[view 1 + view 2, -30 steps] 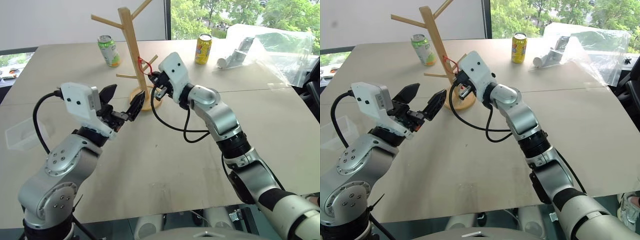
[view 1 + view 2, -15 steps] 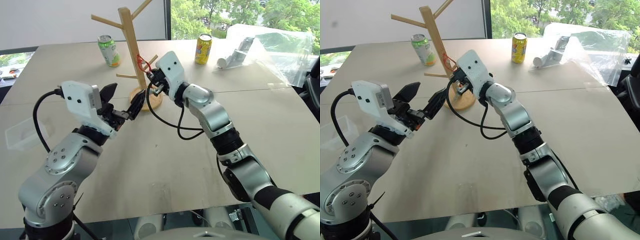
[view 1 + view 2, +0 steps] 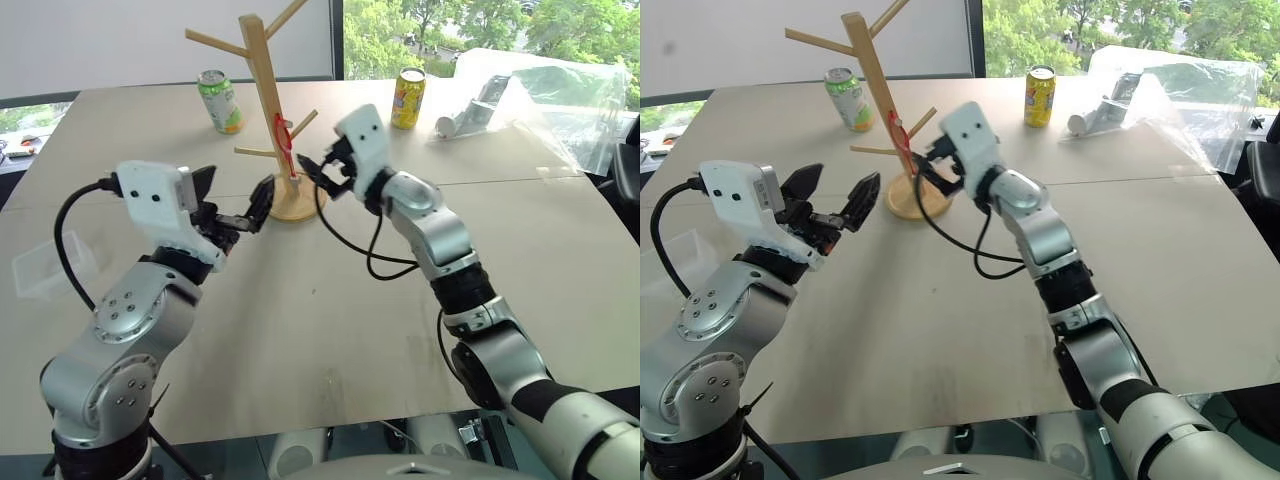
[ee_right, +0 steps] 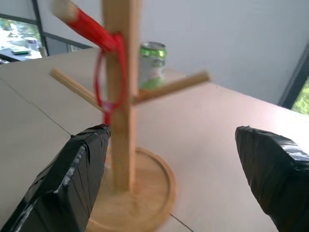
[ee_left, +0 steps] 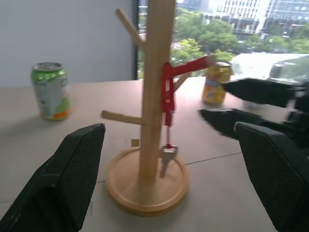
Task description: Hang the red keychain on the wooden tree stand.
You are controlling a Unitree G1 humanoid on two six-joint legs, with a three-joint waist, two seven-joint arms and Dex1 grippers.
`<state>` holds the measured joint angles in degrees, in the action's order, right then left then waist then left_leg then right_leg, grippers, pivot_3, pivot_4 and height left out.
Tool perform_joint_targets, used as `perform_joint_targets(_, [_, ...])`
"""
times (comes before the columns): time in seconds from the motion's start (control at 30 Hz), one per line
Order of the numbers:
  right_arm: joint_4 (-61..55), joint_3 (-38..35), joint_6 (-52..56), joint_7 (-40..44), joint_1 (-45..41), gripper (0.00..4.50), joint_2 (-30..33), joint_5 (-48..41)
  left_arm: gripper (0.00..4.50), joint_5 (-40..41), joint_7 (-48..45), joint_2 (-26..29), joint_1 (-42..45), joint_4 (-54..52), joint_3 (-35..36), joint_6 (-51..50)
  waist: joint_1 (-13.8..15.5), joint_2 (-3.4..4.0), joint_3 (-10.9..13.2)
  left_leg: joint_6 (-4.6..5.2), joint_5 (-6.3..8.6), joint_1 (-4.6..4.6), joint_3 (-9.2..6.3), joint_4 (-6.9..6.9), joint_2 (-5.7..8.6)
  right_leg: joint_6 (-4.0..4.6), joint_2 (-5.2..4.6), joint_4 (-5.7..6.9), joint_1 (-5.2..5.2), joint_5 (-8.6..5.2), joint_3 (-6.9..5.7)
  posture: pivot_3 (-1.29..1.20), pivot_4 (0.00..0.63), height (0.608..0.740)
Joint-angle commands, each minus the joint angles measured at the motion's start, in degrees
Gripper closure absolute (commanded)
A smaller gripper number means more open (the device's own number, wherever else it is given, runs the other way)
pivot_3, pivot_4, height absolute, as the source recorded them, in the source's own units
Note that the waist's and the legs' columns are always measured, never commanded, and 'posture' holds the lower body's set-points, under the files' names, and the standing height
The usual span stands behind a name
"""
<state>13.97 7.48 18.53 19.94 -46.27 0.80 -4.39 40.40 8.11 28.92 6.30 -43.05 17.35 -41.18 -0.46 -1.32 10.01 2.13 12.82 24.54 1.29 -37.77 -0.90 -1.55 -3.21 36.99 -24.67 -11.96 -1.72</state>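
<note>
The wooden tree stand (image 3: 266,95) is standing far on the table (image 3: 330,320), the red keychain (image 5: 167,94) hanging from its right peg against the pole. The left gripper (image 3: 834,198) and right gripper (image 3: 318,172) are both gaping, released, flanking it.

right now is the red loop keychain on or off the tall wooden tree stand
On. The red loop keychain hangs from a branch peg of the tall wooden tree stand, key dangling above the base; the right gripper is open beside it.

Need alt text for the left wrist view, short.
A red keychain hangs from a peg of a wooden tree stand, its key dangling above the round base. The open right gripper sits beside it, with a green can behind.
</note>
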Motion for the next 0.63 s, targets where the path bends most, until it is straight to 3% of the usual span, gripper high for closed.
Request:
perform_joint_targets(0.03, [-2.6,-5.5,-6.5,-3.8,5.6,0.08,4.7,1.3,0.00,-9.9,1.1,-2.0,-2.6,6.4,-0.3,6.0,0.1,0.00,0.0,0.01,0.00,0.02,-0.01,0.03,0.00,0.00,0.00,-0.02,-0.01,0.00,-0.01,0.00,0.150,0.740])
perform_joint_targets(0.27, [2.6,-10.7,-21.5,-6.0,14.0,0.08,9.3,1.7,0.00,-19.4,-2.4,-7.8,-1.7,21.1,-1.9,19.4,-0.3,-0.02,0.0,0.08,0.04,-0.03,0.07,0.05,0.04,0.00,0.04,0.04,-0.06,0.00,0.12,0.00,0.150,0.740])
perform_joint_targets(0.63, [9.1,-13.7,-26.2,-8.2,16.6,0.08,9.6,0.1,0.00,-24.5,-6.8,-10.2,1.5,34.4,-0.4,30.3,-0.2,-0.03,0.0,0.12,0.06,-0.03,0.13,0.05,-0.06,-0.01,0.04,0.05,-0.05,0.01,0.16,0.00,0.150,0.740])
